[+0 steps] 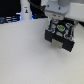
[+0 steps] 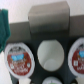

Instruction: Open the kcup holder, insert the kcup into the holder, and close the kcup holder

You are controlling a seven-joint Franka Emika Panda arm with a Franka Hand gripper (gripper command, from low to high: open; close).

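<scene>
The black kcup holder (image 1: 60,39) stands at the exterior view's right, its tray pulled out and a pale grey mark on the front. My gripper (image 1: 55,21) hangs directly over it, and its fingers are too blurred to read. Just below it, a small green and white spot among the pods looks like the kcup (image 1: 59,28); I cannot tell whether it is held or lying in a slot. In the wrist view the kcup holder (image 2: 45,32) fills the frame, with a white round slot (image 2: 50,52) at the middle. A teal-green shape (image 2: 4,30) shows at the edge.
Two pods with red and bluish tops (image 2: 19,57) (image 2: 80,55) sit on either side of the white slot. A grey handle sits on the front edge of the tray. Dark equipment and a large white column (image 1: 25,11) stand at the back of the white table (image 1: 25,60).
</scene>
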